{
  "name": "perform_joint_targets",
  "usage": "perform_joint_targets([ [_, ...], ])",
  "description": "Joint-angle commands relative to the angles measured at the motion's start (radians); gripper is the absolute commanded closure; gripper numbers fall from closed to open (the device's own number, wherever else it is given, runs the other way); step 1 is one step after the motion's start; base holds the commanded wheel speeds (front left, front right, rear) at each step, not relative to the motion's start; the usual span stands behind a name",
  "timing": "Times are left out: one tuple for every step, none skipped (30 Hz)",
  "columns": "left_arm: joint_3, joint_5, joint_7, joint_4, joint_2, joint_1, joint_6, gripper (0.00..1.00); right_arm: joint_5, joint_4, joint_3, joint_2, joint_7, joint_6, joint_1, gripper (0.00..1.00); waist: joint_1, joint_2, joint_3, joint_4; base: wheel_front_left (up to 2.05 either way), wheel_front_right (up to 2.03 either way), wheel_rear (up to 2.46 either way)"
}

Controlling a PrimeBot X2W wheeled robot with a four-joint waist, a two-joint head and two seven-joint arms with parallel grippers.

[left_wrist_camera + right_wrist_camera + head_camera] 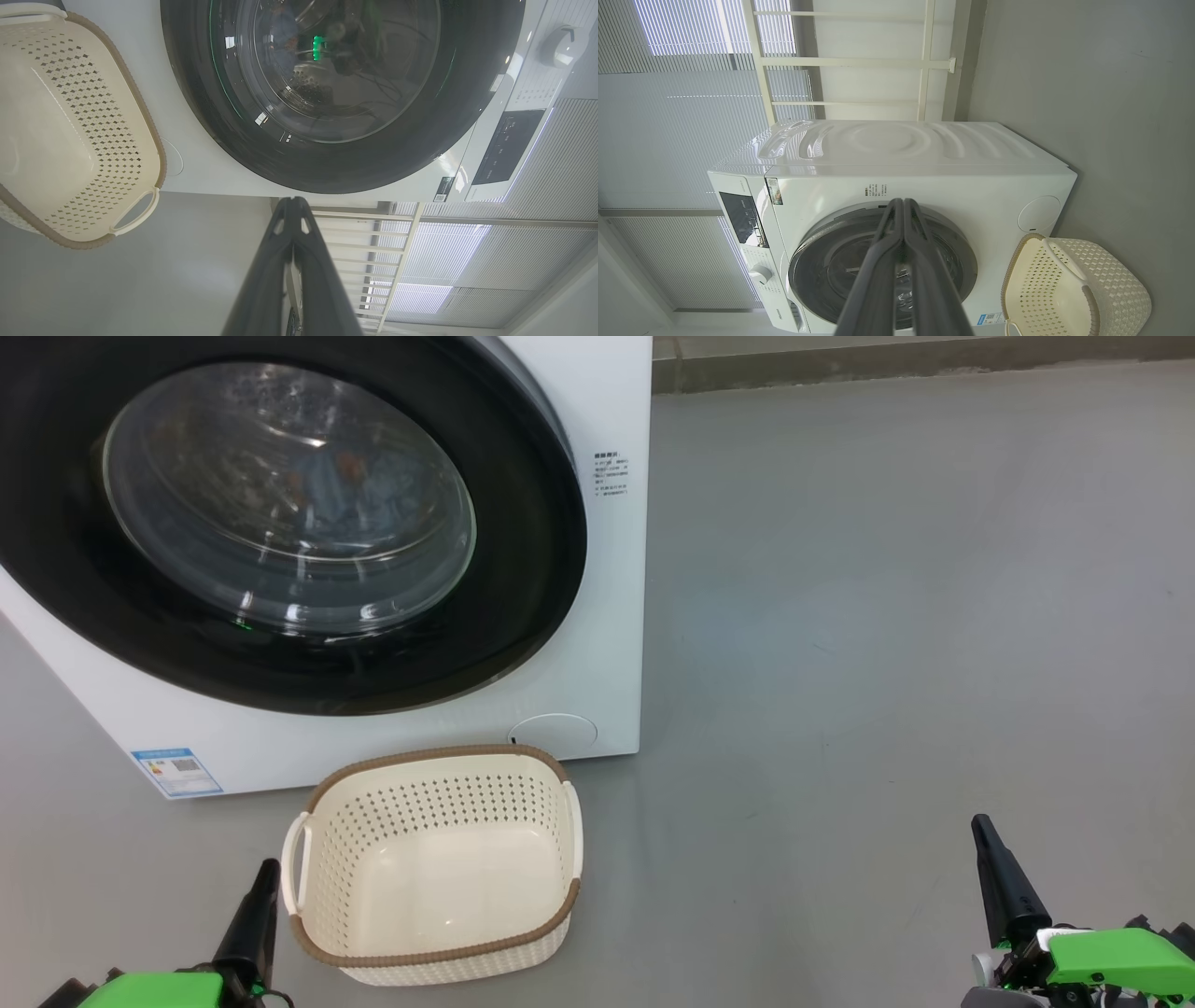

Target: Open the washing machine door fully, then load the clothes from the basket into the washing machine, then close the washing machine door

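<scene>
Since the basket [439,793] is seen empty and the door [523,616] shut, blue clothes [322,485] probably inside, nothing much is left; left gripper [266,877] and right gripper [982,835] are closed, empty.

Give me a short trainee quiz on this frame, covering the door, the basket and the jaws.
1. True or false: the basket is empty.
2. The washing machine door is: A) swung wide open, B) shut, C) lying on the floor.
3. Fill in: the jaws of the left gripper and the right gripper are both ___.

Key: 1 true; 2 B; 3 shut.
</scene>
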Motion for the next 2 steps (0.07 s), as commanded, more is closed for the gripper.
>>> perform_joint_targets([
  [0.036,0.014,0.005,-0.02,0.013,-0.041,-0.003,1.0,0.007,-0.025,0.023,-0.012,0.007,0.002,-0.041,1.0,0.0,0.0,0.0,0.0,0.0,0.0,0.0],
  [0.036,0.014,0.005,-0.02,0.013,-0.041,-0.003,1.0,0.007,-0.025,0.023,-0.012,0.007,0.002,-0.041,1.0,0.0,0.0,0.0,0.0,0.0,0.0,0.0],
])
